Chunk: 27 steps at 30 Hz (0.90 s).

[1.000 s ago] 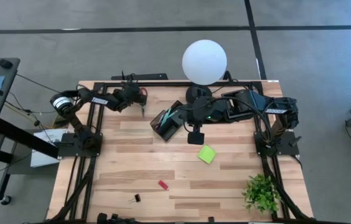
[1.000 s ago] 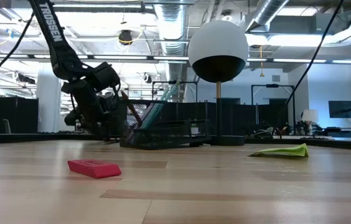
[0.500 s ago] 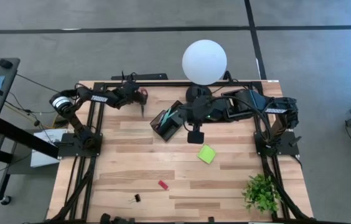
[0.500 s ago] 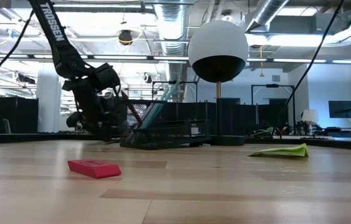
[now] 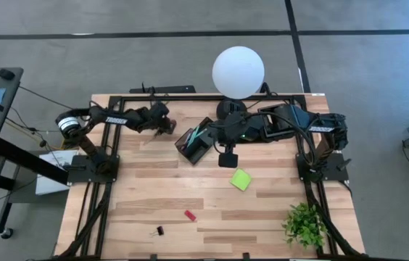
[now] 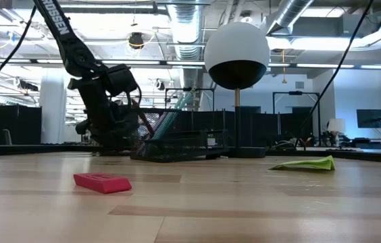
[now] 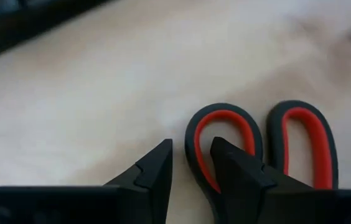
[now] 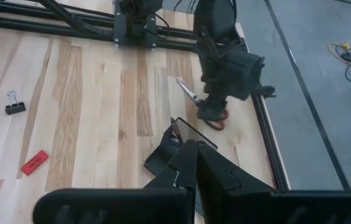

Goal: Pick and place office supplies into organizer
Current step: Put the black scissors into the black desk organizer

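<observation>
**Left gripper at a scissors handle, organizer just ahead**

While the left gripper (image 7: 191,163) sits low over the far-left part of the table (image 5: 190,188), its jaws are partly closed at one loop of the red-handled scissors (image 7: 259,146). One finger goes through the loop, the other sits outside it, so the rim is between them. Probably the easiest grip, since the handle rim is thicker than the flat blades. The scissors (image 8: 199,99) lie flat on the wood directly under the gripper, blades pointing away from it.

The organizer (image 5: 193,144) is near the gripper, on its side toward the table's middle, with pens (image 6: 170,116) already leaning out of it. Right gripper (image 8: 191,163) hangs high above the organizer, fingers fully together and holding nothing; likely parked there, waiting.

Still out on the table, well apart from the left gripper: the sticky-note pad (image 5: 240,179), the red piece (image 5: 189,215) and a black clip (image 5: 159,231). Lamp (image 5: 238,72) and plant (image 5: 304,222) are not task items.

Versus a second ago: left arm has stretched out flatter, and its gripper has shifted closer to the organizer. Jaw gap is unchanged. Right arm, organizer and the loose items look the same.
</observation>
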{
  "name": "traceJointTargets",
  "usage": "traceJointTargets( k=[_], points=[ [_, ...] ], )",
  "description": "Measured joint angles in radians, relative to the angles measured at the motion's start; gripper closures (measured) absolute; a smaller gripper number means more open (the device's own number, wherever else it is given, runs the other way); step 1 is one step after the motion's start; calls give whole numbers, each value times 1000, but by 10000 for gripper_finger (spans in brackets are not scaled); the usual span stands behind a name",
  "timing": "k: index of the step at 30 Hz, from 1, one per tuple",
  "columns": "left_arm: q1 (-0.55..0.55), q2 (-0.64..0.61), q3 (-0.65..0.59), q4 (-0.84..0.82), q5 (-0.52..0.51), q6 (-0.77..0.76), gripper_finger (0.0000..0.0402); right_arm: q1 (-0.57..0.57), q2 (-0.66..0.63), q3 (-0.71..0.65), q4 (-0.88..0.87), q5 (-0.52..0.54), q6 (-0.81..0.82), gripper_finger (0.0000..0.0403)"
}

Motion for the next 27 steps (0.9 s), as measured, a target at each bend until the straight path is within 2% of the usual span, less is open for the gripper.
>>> traceJointTargets(
  k=[4, 10, 17, 23, 27],
  points=[
    [-91, -51, -6, -74, 8, -15, 290, 0, 0, 0, 0, 0, 0, 403],
    [-302, -134, -10, -161, 42, -40, 290, 0, 0, 0, -1, 0, 0, 403],
    [-485, -111, -6, -172, 14, -66, 290, 0, 0, 0, 1, 0, 0, 403],
    [-531, -79, -5, -161, -19, -7, 292, 0, 0, 0, 0, -1, 8, 403],
    [-533, -78, -5, -158, -11, -15, 327, 0, 0, 0, -1, -1, 8, 403]
  ],
)
